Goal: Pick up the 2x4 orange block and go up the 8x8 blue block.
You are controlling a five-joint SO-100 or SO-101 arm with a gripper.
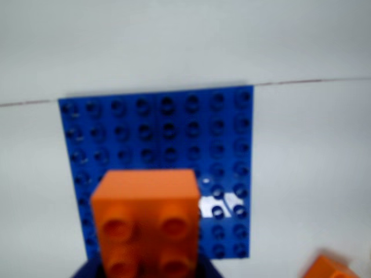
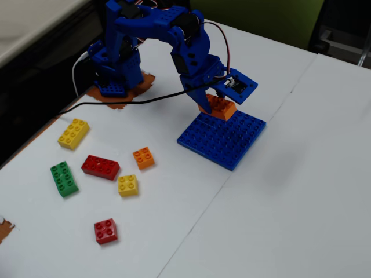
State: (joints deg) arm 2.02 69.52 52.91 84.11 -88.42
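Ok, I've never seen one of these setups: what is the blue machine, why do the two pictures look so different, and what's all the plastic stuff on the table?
The blue machine is a small robot arm whose two-finger gripper is closed on an oblong orange plastic brick, held just above a flat square blue studded baseplate. The fixed view comes from a camera standing off to the side. The wrist view comes from a camera riding on the arm, so the orange brick fills its foreground with the baseplate behind. On the white table lie loose bricks: one long yellow, one green, one long red, and small orange, yellow and red ones.
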